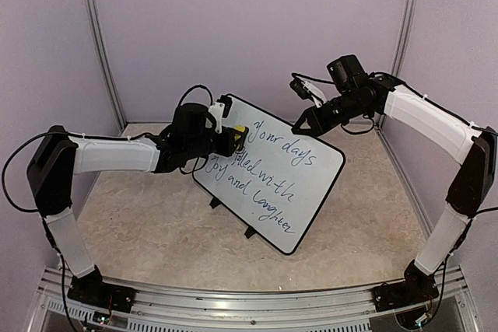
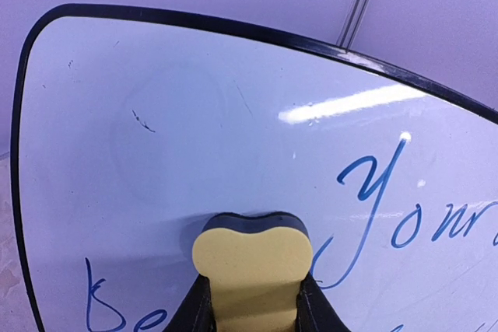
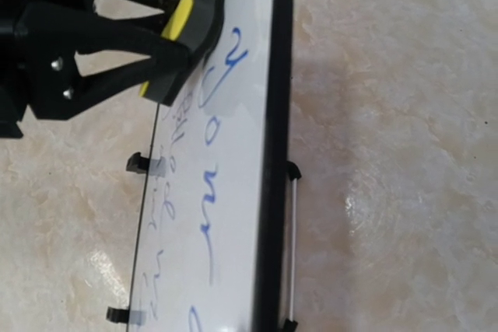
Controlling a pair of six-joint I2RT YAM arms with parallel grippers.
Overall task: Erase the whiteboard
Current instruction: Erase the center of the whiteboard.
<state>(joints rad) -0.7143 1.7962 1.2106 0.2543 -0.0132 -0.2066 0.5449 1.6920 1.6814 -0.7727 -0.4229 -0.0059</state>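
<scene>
The whiteboard [image 1: 289,186] [image 2: 194,106] [image 3: 233,161] stands tilted on small black feet, with blue cursive lines across it. Its upper left corner is wiped, with only faint specks there. My left gripper [image 1: 233,142] [image 2: 253,305] is shut on a yellow eraser [image 1: 240,131] [image 2: 253,258] [image 3: 189,17]. The eraser's dark felt face presses on the board just left of the word "your". My right gripper [image 1: 300,124] meets the board's top edge, shut on its thin black frame; its fingers fall outside the right wrist view.
The table top [image 1: 156,223] is beige and marbled. Purple walls close in the back and both sides. The board's feet [image 1: 215,203] stick out in front. A thin white stand rod [image 3: 293,246] runs behind the board. An aluminium rail [image 1: 249,301] lines the near edge.
</scene>
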